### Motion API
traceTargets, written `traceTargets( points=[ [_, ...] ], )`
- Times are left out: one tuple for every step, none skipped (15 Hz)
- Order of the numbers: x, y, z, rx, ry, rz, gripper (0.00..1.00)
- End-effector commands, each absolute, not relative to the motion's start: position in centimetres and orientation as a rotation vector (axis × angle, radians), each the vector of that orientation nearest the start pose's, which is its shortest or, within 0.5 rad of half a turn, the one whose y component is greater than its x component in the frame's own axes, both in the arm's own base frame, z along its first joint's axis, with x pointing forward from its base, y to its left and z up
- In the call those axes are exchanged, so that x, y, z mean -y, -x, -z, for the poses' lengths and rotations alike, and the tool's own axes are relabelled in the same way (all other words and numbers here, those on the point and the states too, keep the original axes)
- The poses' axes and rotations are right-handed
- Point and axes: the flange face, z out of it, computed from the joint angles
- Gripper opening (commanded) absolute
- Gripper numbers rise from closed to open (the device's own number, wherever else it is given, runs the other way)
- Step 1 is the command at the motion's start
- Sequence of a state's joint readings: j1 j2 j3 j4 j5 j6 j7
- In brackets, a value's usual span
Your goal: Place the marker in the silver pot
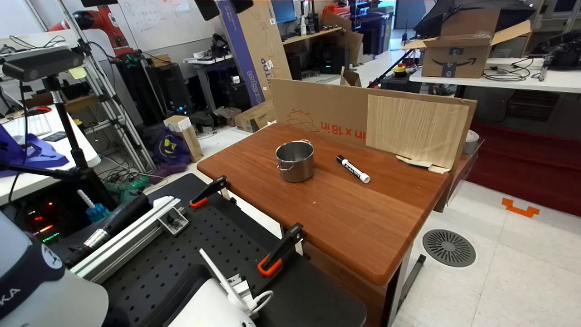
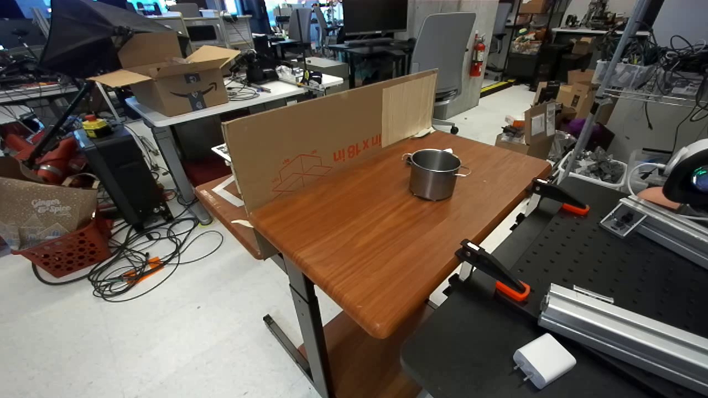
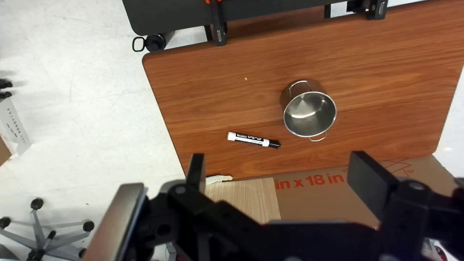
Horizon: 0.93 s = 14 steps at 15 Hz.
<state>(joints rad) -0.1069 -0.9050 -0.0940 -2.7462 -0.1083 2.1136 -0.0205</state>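
Closest to the wrist camera is the gripper (image 3: pixel 278 159), its two dark fingers (image 3: pixel 371 181) spread wide, up above the table (image 1: pixel 345 218) and well apart from the things on it.

On the robot's side stretches a black board (image 1: pixel 222 236) full of small holes, with two clamps (image 1: pixel 281 249) (black, with orange ends) along its edge beside the table. In an exterior view a white charger (image 2: pixel 545 359) lies on the same black surface.

Next comes the pot (image 1: pixel 302 168), standing upright on the table, with thin wire handles on opposite sides.

A little closer to the table's far edge, and off to one side, the marker (image 3: pixel 253 140) lies flat, near the pot but not touching it, its black end the one closer to the pot (the white end points away). In the wrist view it shows just above the line of the fingertips, within the span between them and closer to the finger on the left of that view, its length running roughly from one finger's side to the other's.

Beyond the marker a cardboard panel (image 1: pixel 322 104) stands along that far edge, with a wood-patterned sheet (image 1: pixel 417 127) on part of it. In both exterior views a brown box (image 1: pixel 456 59) with its flaps folded out sits on a white desk (image 1: pixel 560 84) farther back.
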Motion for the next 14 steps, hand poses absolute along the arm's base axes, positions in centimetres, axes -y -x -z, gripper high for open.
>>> traceTargets(
  points=[
    [8.1,-33.9,-48.9,-0.086,3.187,0.351,1.0],
    [8.0,-35.1,-48.7,-0.045,3.197,0.312,1.0],
    [8.0,-36.2,-48.5,-0.013,3.207,0.279,1.0],
    [7.9,-37.4,-48.3,0.017,3.219,0.248,1.0],
    [8.0,-38.6,-48.0,0.056,3.23,0.219,1.0],
    [8.2,-39.9,-47.5,0.099,3.244,0.198,1.0],
    [8.3,-41.2,-47.1,0.143,3.257,0.18,1.0],
    [8.4,-42.3,-46.7,0.18,3.273,0.167,1.0],
    [8.5,-43.3,-46.3,0.221,3.287,0.156,1.0],
    [8.7,-44.4,-45.6,0.291,3.303,0.154,1.0],
    [8.8,-45.5,-45.1,0.344,3.315,0.152,1.0],
    [8.9,-46.4,-44.5,0.408,3.323,0.155,1.0],
    [9.0,-47.5,-43.7,0.48,3.324,0.156,1.0],
    [9.0,-48.4,-43.0,0.542,3.323,0.161,1.0]
  ],
)
